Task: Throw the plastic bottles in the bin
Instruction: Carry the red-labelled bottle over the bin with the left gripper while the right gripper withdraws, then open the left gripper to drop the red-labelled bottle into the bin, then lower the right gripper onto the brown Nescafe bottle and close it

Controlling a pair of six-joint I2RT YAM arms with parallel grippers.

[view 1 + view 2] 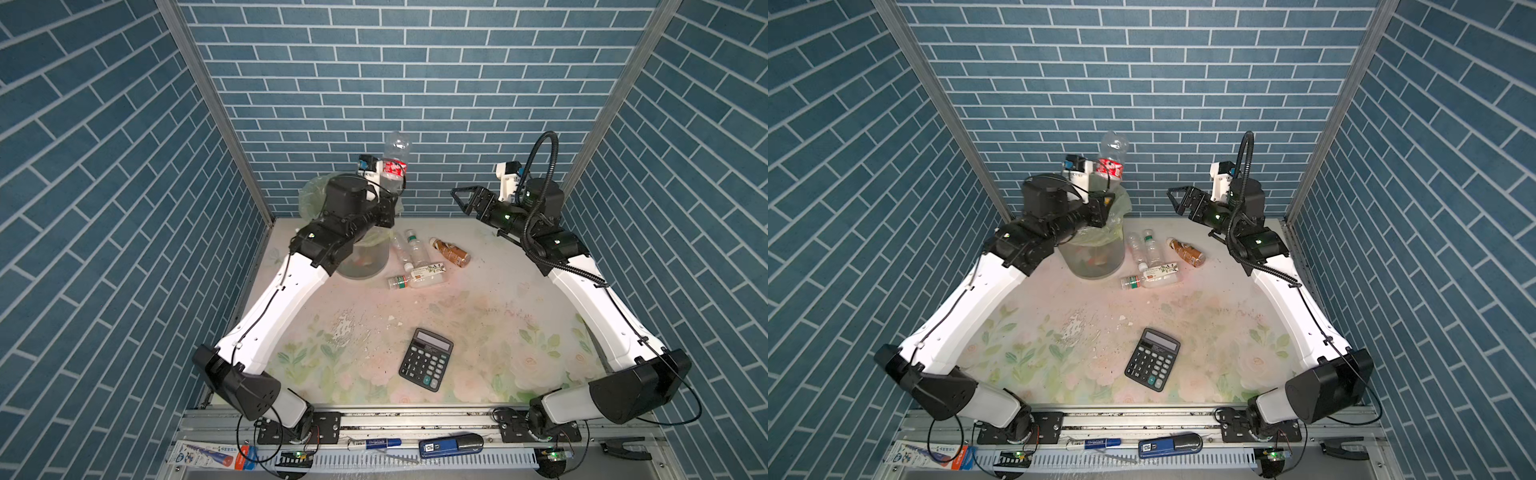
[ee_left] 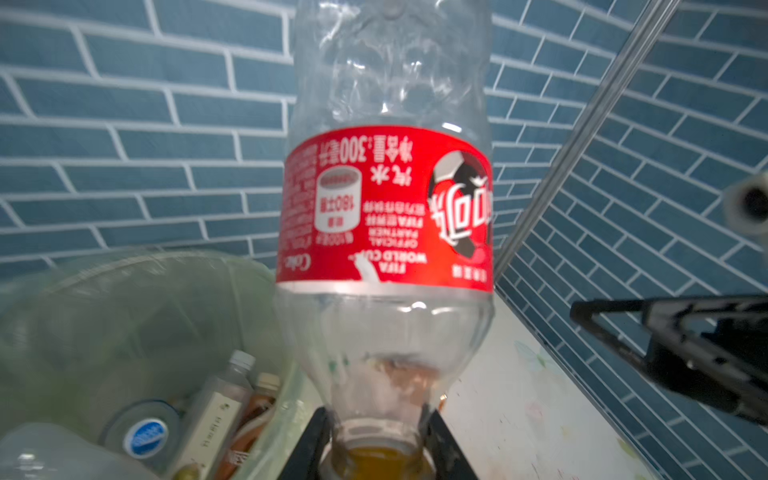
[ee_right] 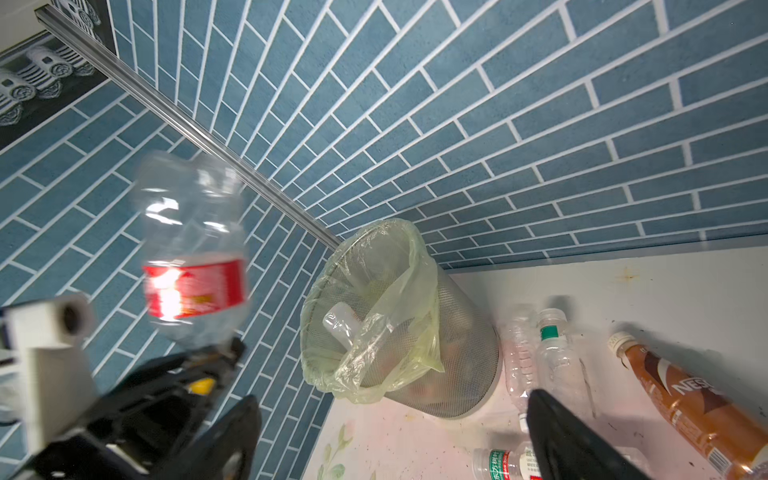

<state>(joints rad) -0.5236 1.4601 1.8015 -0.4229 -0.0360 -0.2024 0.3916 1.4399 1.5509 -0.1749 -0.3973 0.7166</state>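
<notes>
Floral tabletop [image 1: 478, 316], bin [image 1: 370, 262] at its back, 3 blue brick-pattern walls [image 1: 415, 62]

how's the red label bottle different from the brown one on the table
The red-label bottle is clear with a red band; the brown bottle is brown all over. The red-label bottle is held neck-down in the air by the left gripper; the brown bottle lies on its side on the table. Both are plastic bottles.

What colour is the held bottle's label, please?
Red label, white print; left wrist view shows it best.
</notes>
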